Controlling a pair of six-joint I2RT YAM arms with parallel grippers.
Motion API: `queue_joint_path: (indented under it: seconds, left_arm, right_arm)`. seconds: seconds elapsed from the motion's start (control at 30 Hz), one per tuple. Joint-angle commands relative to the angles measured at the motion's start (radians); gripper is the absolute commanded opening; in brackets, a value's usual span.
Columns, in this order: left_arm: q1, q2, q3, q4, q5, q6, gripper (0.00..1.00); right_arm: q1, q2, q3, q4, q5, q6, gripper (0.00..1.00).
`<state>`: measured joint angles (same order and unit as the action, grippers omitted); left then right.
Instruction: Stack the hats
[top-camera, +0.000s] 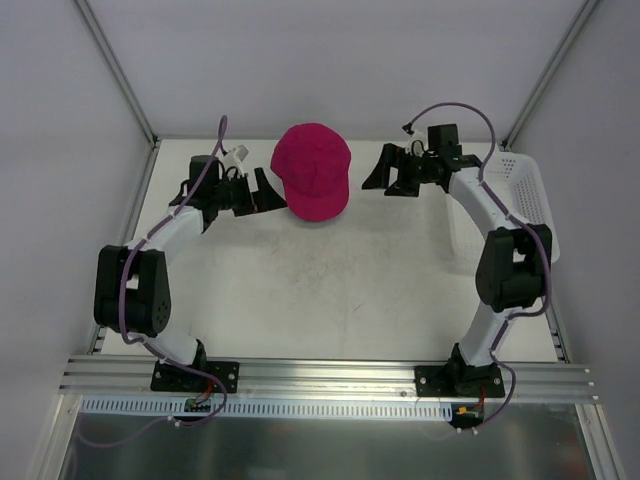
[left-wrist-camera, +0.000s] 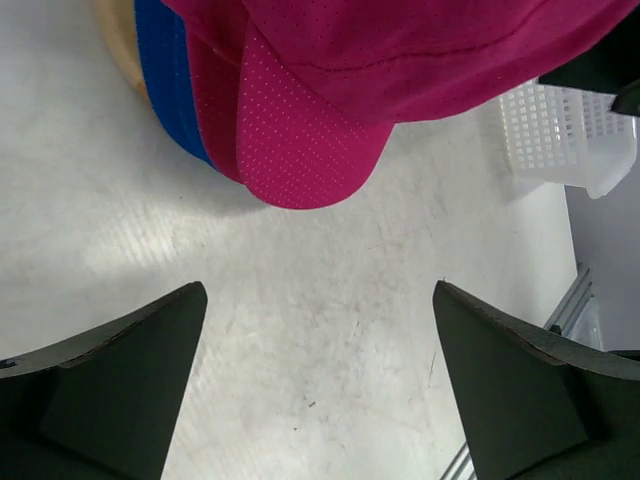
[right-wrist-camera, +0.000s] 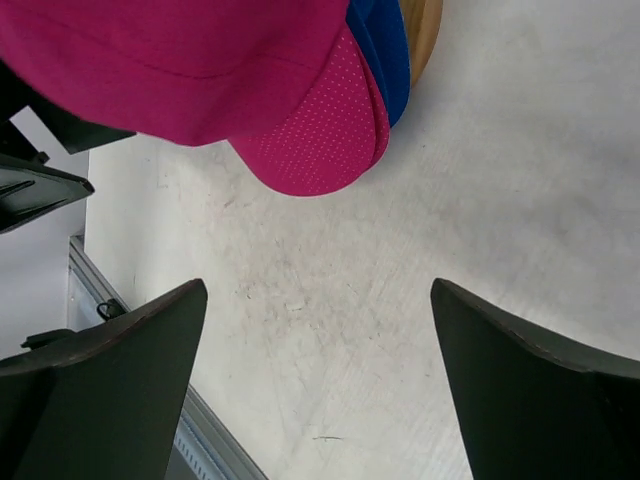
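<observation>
The hats sit in one stack at the table's far middle. From above only the top magenta hat (top-camera: 314, 168) shows. In the left wrist view the top magenta hat (left-wrist-camera: 420, 60) lies over a second magenta brim (left-wrist-camera: 212, 100) and a royal blue hat (left-wrist-camera: 165, 70). The right wrist view shows the same layers: magenta (right-wrist-camera: 180, 60), blue (right-wrist-camera: 390, 50). My left gripper (top-camera: 268, 190) is open and empty just left of the stack. My right gripper (top-camera: 385, 172) is open and empty just right of it.
A white mesh tray (top-camera: 520, 190) stands at the right edge, also in the left wrist view (left-wrist-camera: 565, 140). An orange-brown round object (right-wrist-camera: 425, 25) peeks out under the hats, also in the left wrist view (left-wrist-camera: 118, 40). Frame posts rise at the back corners.
</observation>
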<state>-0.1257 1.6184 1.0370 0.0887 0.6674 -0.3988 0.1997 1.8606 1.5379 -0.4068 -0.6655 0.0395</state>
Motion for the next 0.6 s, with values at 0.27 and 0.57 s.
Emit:
queue_joint_path:
  seconds: [0.27,0.57]
  left_arm:
    - [0.054,-0.275,0.040,-0.371,-0.135,0.241,0.99]
    - [0.057,-0.407,0.031,-0.412,-0.201,0.229,0.99]
  right_arm:
    - [-0.108,-0.360,-0.140,-0.086,0.139,-0.214,0.99]
    - [-0.195,-0.514,-0.271,-0.083,0.188,-0.265,1.00]
